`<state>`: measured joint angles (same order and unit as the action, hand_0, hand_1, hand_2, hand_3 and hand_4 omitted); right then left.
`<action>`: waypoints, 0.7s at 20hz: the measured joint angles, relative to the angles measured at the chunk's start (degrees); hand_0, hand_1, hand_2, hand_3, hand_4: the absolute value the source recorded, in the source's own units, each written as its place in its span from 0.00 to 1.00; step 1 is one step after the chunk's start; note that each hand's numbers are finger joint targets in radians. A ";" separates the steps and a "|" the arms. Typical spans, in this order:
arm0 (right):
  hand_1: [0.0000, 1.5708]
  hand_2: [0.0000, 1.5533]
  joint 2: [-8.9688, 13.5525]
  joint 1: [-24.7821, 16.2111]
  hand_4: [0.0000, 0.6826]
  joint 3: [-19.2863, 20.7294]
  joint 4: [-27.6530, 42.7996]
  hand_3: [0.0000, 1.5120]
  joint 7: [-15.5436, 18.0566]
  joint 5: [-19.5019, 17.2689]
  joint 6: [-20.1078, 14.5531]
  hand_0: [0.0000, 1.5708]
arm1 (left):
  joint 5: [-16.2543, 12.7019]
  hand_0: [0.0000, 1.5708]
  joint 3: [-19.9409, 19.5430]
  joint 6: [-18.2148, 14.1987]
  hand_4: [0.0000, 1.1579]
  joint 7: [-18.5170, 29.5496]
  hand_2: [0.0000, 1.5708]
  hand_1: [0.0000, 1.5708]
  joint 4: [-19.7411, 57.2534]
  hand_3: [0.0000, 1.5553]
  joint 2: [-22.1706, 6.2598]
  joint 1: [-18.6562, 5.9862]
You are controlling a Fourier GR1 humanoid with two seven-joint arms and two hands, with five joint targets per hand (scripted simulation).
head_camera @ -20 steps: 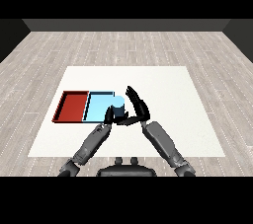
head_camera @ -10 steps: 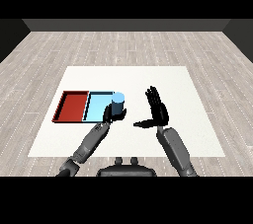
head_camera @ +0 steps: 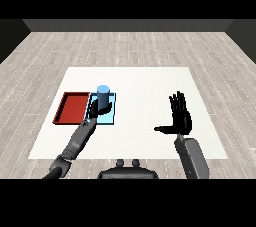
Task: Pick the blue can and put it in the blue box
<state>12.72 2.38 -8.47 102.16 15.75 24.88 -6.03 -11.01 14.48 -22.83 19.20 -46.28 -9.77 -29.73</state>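
Note:
The blue can (head_camera: 103, 96) stands upright over the light blue tray (head_camera: 111, 115), which lies just right of the red tray (head_camera: 71, 107). My left hand (head_camera: 97, 111) is curled round the can's lower part from the near side. Its fingers hide the can's base, so I cannot tell whether the can rests on the tray floor. My right hand (head_camera: 179, 117) is well off to the right above the white table (head_camera: 145, 86), open, fingers straight up and thumb pointing left, holding nothing.
The two trays sit side by side at the table's left. The table's near edge runs beneath my forearms. Grey plank floor surrounds the table.
The right hand has let go near the can and swung away to the right, opening. The left hand has carried the can left, from the tray's right edge to over the blue tray.

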 measured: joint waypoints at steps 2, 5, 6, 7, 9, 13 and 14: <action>0.00 0.00 0.23 -0.73 0.00 0.80 0.52 0.00 -0.27 0.19 0.11 0.00 | -0.28 1.00 -1.80 0.25 0.93 -1.92 1.00 1.00 2.61 0.97 -1.47 -1.16; 0.00 0.00 0.35 -0.48 0.00 2.05 -0.16 0.00 -0.53 0.09 -0.12 0.00 | -0.53 1.00 -4.56 1.38 0.92 -2.66 1.00 1.00 9.46 0.98 -3.49 -3.54; 0.00 0.00 0.25 0.02 0.00 2.59 -1.17 0.00 -0.29 0.20 0.12 0.00 | -0.39 1.00 -5.29 1.59 0.91 -3.00 1.00 1.00 11.67 0.97 -4.07 -4.59; 0.00 0.00 -0.07 0.49 0.00 2.52 -1.63 0.00 -0.27 -0.32 -0.31 0.00 | -0.30 1.00 -5.97 2.15 0.92 -3.16 1.00 1.00 14.16 0.96 -4.79 -5.49; 0.00 0.00 -0.46 0.73 0.00 2.48 -2.15 0.00 -0.52 -0.83 -0.69 0.00 | 0.12 1.00 -7.11 3.33 0.91 -3.54 1.00 1.00 19.05 0.96 -6.31 -7.76; 0.00 0.00 -1.19 1.09 0.00 2.58 -3.26 0.00 -1.11 -1.07 -1.08 0.00 | 2.29 1.00 -7.33 1.87 0.83 -7.13 0.98 1.00 27.91 0.91 -6.57 -12.51; 0.00 0.00 -1.47 1.32 0.00 2.86 -4.22 0.00 -0.79 -0.79 -0.82 0.00 | 2.84 0.99 -7.25 1.13 0.84 -8.17 0.94 0.99 29.95 0.89 -6.18 -13.57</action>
<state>11.24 3.69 -5.60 97.94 14.97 24.08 -6.85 -8.18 7.24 -21.70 11.03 -16.33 -15.95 -43.30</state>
